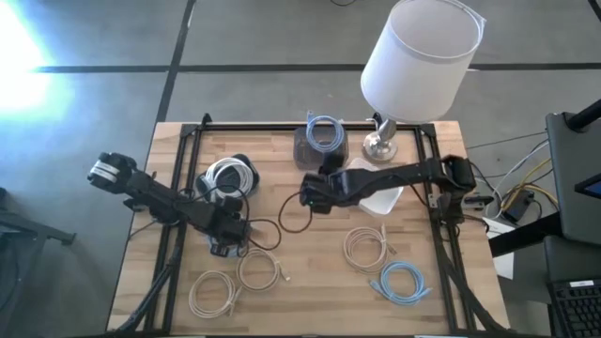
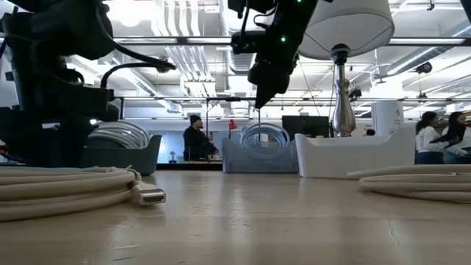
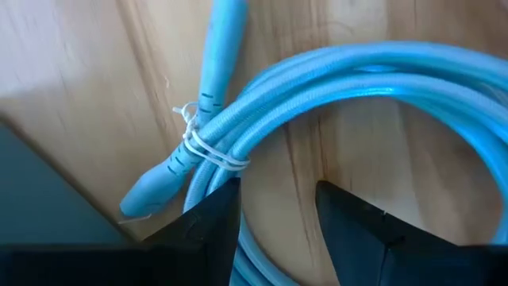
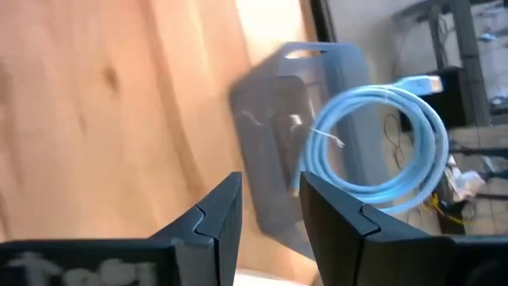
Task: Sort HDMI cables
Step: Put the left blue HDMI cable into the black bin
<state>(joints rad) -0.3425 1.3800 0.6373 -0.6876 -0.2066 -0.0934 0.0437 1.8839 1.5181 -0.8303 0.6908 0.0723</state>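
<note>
Both arms mid-sort, nothing grabbed yet
Left fingers (image 3: pixel 274 230) gape over a blue coil (image 3: pixel 373 87); right fingers (image 4: pixel 270 214) parted, empty, mid-tabletop (image 1: pixel 310 272).

Two dark jointed arms; thin black wires.

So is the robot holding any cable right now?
Not clearly. The left gripper sits open astride a light blue cable coil near its tie; the right gripper is empty.

Left tool (image 1: pixel 228 246) low, fingers parted; right tool (image 1: pixel 306 198) raised, parted.
</note>
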